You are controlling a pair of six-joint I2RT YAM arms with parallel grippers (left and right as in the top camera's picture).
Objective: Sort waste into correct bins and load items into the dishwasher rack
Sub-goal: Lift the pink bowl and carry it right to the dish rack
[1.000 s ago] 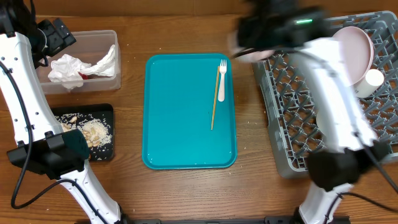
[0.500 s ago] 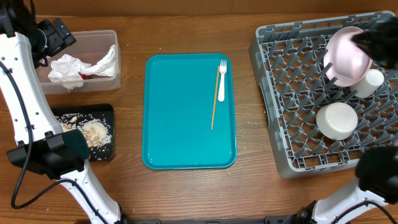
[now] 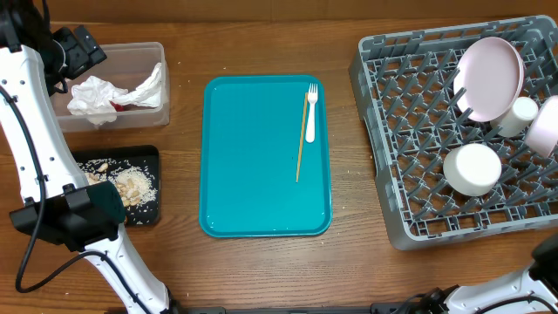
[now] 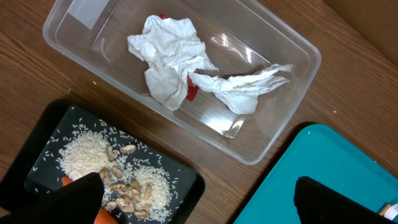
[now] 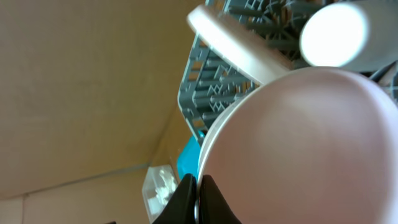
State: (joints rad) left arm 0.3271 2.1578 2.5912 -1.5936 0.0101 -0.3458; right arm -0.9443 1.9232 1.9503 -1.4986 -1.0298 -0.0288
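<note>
My right gripper (image 5: pixel 198 188) is shut on the rim of a pale pinkish bowl (image 5: pixel 298 143). In the overhead view that bowl (image 3: pixel 546 127) shows at the right edge, over the grey dishwasher rack (image 3: pixel 410 131). The rack holds a pale pink plate (image 3: pixel 491 77), a small cup (image 3: pixel 523 114) and a second bowl (image 3: pixel 472 168). A white fork (image 3: pixel 310 114) and a wooden stick (image 3: pixel 302 139) lie on the teal tray (image 3: pixel 253 157). My left gripper (image 4: pixel 199 202) is open and empty above the black tray (image 4: pixel 186 180) and the clear tub (image 4: pixel 273 134).
The clear tub (image 3: pixel 144 57) holds crumpled napkins (image 4: pixel 171 59) and a red wrapper (image 4: pixel 191 92). The black tray (image 3: pixel 148 157) holds rice, beige scraps (image 4: pixel 124 183) and a carrot (image 4: pixel 103 217). Left arm links (image 3: pixel 39 148) stand along the left edge.
The right arm has swept from over the rack's left side to the far right edge, carrying the pale bowl with it. The left arm has not moved.
</note>
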